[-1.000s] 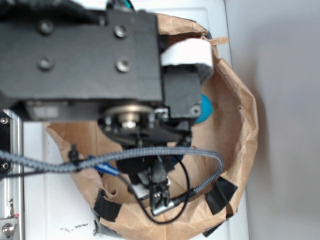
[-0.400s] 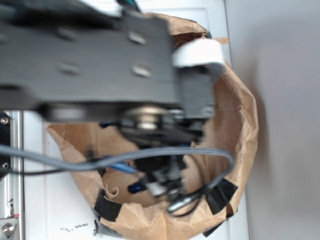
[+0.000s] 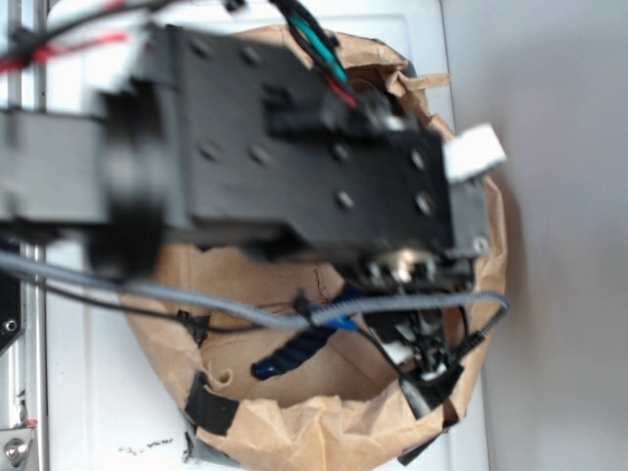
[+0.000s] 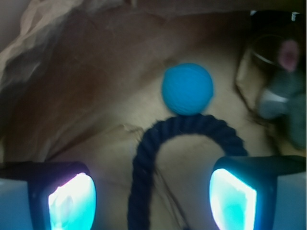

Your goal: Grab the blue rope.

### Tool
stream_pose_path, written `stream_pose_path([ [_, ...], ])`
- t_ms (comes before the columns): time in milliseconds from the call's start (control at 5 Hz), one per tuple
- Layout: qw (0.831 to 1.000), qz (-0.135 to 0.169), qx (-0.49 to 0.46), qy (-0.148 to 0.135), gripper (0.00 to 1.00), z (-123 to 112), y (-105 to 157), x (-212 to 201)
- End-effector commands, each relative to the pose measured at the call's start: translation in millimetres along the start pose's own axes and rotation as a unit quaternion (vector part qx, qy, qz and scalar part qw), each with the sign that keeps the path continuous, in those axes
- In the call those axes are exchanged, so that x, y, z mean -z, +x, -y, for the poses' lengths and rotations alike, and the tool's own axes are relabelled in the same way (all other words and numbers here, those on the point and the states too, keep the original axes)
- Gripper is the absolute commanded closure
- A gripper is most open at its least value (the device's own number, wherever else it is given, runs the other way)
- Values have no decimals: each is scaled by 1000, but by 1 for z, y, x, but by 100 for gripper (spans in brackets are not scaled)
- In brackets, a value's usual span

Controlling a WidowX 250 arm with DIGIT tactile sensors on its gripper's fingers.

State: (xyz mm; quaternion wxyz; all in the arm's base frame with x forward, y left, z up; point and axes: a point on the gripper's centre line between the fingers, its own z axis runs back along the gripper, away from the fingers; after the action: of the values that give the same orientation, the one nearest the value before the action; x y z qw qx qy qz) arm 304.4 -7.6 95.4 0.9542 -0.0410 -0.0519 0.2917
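From where I stood, the robot's black arm (image 3: pixel 245 147) stretched in from the left over a brown paper bag (image 3: pixel 471 324) lying open on the white table (image 3: pixel 88 392). A grey braided cable (image 3: pixel 226 309) ran from the left edge across the bag's mouth toward the arm's tip. Strips of black tape (image 3: pixel 211 404) held the bag's rolled lower rim. Inside the bag, below the arm, part of the blue rope (image 3: pixel 294 351) lay on the paper floor, its glossy brighter-blue end pointing toward the lower left.

Through the wrist camera, the bag's crumpled wall rose on the left. The claw (image 4: pixel 152 199) stood wide, its two glowing pads (image 4: pixel 72 201) set well apart at the bottom corners. The rope (image 4: pixel 144 172) ran up between them, nearer the left pad, then arched over to the right and passed behind the right pad. It touched neither pad that I could see. Just above the top of the arch sat a round teal ball (image 4: pixel 187 88), touching the rope or nearly so. Farther right, against the bag's wall, lay a blurred grey plush toy (image 4: pixel 283 91) with a pink patch; I could not make out more of it.
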Motion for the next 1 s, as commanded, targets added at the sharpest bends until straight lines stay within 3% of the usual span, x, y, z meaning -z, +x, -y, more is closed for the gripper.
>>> stream_pose_path([
  [0,999,31,36,2,0,-16,-14,-2],
  [400,998,21,57,-3,0,-42,-27,-15],
  [800,997,28,71,15,0,-30,-44,12],
])
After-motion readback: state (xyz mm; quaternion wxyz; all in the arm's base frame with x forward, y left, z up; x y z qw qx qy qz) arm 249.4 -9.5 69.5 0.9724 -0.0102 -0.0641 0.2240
